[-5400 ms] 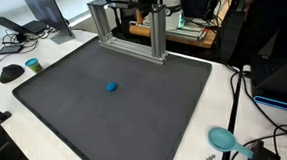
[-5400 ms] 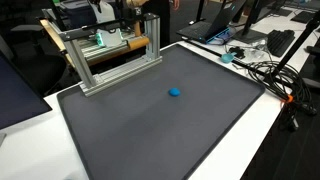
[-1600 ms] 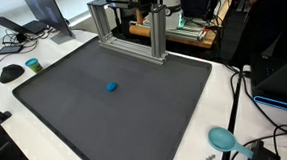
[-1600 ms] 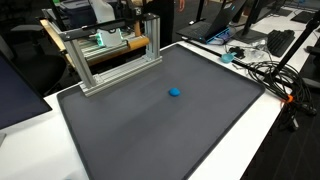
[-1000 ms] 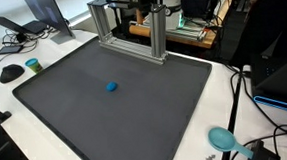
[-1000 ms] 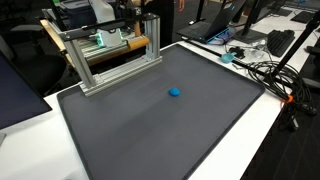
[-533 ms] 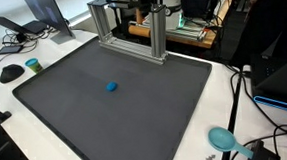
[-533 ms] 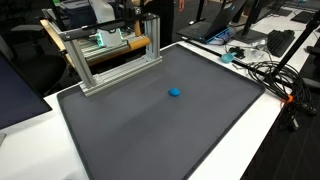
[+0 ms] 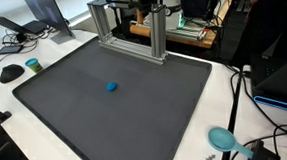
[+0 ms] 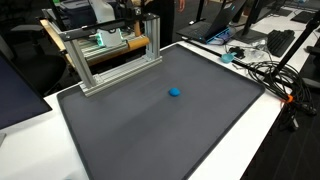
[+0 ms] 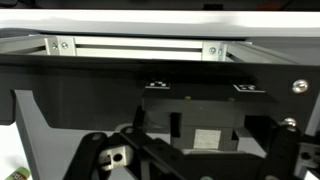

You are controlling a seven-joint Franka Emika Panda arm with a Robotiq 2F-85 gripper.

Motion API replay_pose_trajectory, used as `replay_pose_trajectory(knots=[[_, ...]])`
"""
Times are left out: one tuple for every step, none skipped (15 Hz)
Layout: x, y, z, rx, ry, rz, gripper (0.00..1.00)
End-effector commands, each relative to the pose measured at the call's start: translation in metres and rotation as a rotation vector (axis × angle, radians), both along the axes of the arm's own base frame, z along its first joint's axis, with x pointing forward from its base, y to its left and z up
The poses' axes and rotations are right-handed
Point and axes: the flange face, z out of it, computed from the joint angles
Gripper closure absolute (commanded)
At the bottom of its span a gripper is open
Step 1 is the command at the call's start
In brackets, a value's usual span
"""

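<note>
Laptop [image 9: 41, 14] and mouse [image 9: 11, 72] sit at the left end of the white tabletop [image 9: 193, 152] in an exterior view, both off the mat. Next to them a large dark grey mat [image 9: 86, 119] covers most of the surface. A small blue lump [image 9: 111, 88] lies on the mat roughly at its middle, alone, with bare mat all around it; seen from the opposite side it [image 10: 174, 92] sits a little toward the right half of the mat.

Along the mat's far edge stands a metal frame [image 9: 128, 31] of silver bars, upright, well apart from the lump. In the wrist view its pale crossbar [image 11: 140, 47] runs across the top of the picture, down at the mat. Below it the end effector [image 11: 190, 162] shows as two dark fingers [image 11: 92, 158] set far apart at the bottom corners, jaws wide, with nothing between them. It hangs near the frame, well away from the lump.

Further right, a teal scoop [image 9: 223, 137] rests on the tabletop past the mat's near corner, and cables [image 10: 262, 72] trail over the right edge.
</note>
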Motion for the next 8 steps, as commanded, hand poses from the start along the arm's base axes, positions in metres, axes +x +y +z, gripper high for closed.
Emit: replay_pose_trajectory(knots=[[0.0015, 0.0036, -0.0008, -0.006, 0.020, -0.027, 0.00], [0.0018, 0.0041, -0.0002, -0.001, 0.022, -0.038, 0.00], [0.0017, 0.0050, 0.0005, 0.001, 0.020, -0.041, 0.00], [0.0016, 0.0055, 0.0009, -0.005, 0.017, -0.044, 0.00], [0.0017, 0.0058, 0.0012, -0.007, 0.016, -0.046, 0.00], [0.0016, 0.0064, 0.0012, -0.010, 0.013, -0.049, 0.00], [0.0015, 0.0069, 0.0010, -0.009, 0.011, -0.052, 0.13], [0.0016, 0.0075, 0.0005, -0.011, 0.009, -0.055, 0.26]])
